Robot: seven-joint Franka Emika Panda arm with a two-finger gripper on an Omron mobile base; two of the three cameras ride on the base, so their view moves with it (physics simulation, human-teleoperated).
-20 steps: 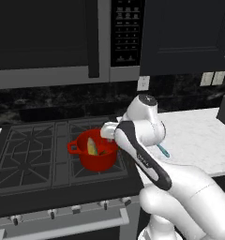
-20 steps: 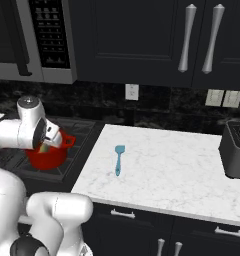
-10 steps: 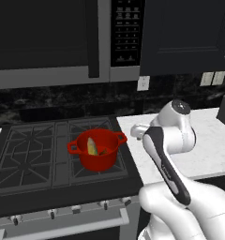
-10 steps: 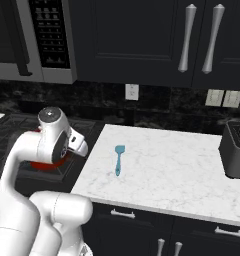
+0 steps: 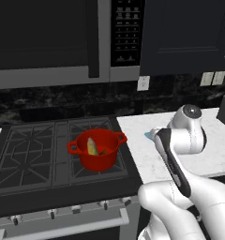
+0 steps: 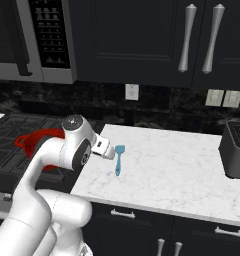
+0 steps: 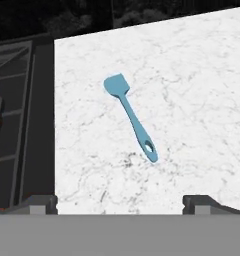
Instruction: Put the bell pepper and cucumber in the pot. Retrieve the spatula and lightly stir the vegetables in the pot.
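The spatula [image 7: 131, 117] lies flat on the marble tabletop [image 7: 192, 90], blade toward 11 o'clock. The claw [image 7: 119, 202] hovers above, jaws wide apart. Light, stiff, probably slippery (grip mid-handle).

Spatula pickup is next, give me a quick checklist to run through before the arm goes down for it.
1. Spatula lies flat on the white marble counter, apart from anything else: ok.
2. Gripper open, fingertips spread wide: ok.
3. Gripper holds nothing: ok.
4. Spatula handle between the fingertips: not ok, it lies ahead of them.
5. Vegetables in the red pot: pale-yellow cucumber ok; bell pepper cannot tell.
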